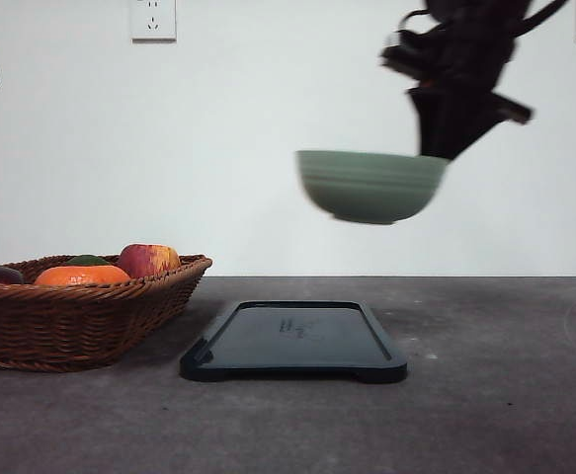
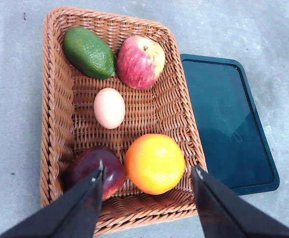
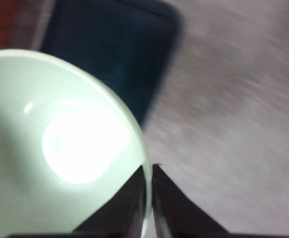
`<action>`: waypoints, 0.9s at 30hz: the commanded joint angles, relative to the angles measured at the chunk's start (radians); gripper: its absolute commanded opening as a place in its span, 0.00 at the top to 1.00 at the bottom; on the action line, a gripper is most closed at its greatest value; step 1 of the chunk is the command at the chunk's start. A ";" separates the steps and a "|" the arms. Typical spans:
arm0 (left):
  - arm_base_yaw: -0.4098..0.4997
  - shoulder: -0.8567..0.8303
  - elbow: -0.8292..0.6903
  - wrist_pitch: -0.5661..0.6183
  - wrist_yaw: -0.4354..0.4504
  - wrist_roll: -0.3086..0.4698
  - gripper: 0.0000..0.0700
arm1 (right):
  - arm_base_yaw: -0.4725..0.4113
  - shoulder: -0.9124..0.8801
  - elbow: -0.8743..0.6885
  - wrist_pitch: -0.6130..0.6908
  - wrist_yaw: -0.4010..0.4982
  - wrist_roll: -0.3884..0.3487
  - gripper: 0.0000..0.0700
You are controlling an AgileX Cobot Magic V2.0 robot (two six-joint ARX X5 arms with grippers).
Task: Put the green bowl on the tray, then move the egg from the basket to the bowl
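The right gripper (image 1: 444, 150) hung high above the table, its arm reaching down from the upper right, fingers (image 3: 134, 198) pinched onto the green bowl (image 1: 370, 186) at its rim. The left gripper (image 2: 148, 171) hovered with its jaws spread wide apart, holding nothing.

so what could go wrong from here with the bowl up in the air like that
The right end effector pinches the green bowl by one edge of its rim, high above the tray, so it could tilt or slip out. The bowl looks narrower than the tray's short side, but an off-centre placement might leave it perched on the raised rim.
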State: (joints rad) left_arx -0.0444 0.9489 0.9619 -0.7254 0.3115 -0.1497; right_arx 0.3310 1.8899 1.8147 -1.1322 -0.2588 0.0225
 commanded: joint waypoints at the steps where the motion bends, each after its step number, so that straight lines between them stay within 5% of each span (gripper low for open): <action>1: -0.003 0.006 0.025 0.007 0.004 0.000 0.50 | 0.026 0.051 0.047 0.006 -0.002 -0.001 1.00; 10: -0.003 0.006 0.025 0.007 0.004 0.000 0.50 | 0.109 0.218 0.189 0.025 0.001 0.012 1.00; 27: -0.003 0.006 0.025 0.007 0.003 0.000 0.50 | 0.117 0.347 0.201 0.084 0.077 0.015 1.00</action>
State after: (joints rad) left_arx -0.0444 0.9489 0.9619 -0.7256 0.3115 -0.1497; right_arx 0.4402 2.1964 1.9888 -1.0540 -0.1799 0.0296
